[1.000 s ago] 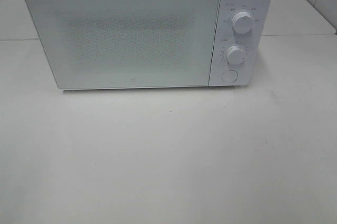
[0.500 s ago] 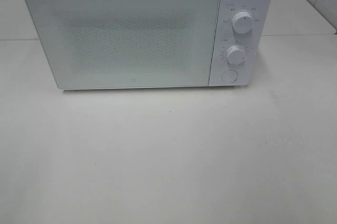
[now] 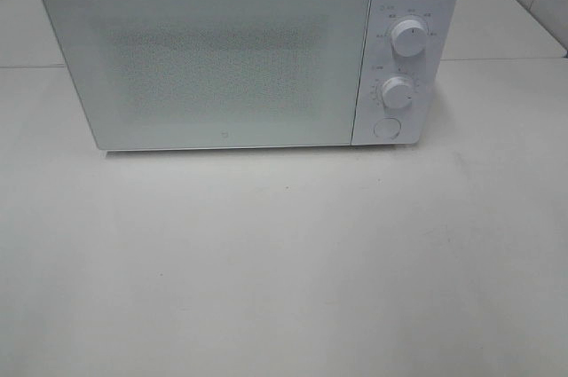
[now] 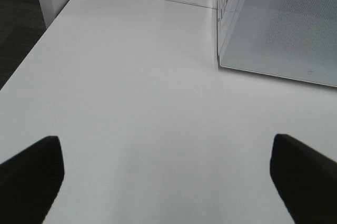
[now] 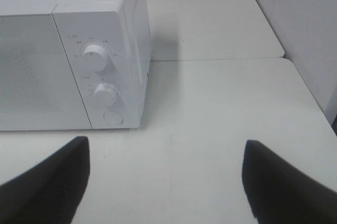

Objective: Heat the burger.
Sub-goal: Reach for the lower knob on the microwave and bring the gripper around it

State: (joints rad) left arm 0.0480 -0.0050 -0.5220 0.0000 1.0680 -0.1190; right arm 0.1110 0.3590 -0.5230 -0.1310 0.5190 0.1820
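The white microwave (image 3: 213,58) stands toward the far edge of the desk (image 3: 284,262), door shut, with two knobs (image 3: 409,37) and a round button (image 3: 387,128) on its right panel. The left claw (image 4: 166,182) hangs over the desk off the microwave's left front corner and the right claw (image 5: 166,179) off its right, both with fingers spread apart and gripping nothing. Where the burger is cannot be told

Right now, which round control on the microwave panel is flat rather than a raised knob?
The bottom button; the upper knob and lower knob stick out.
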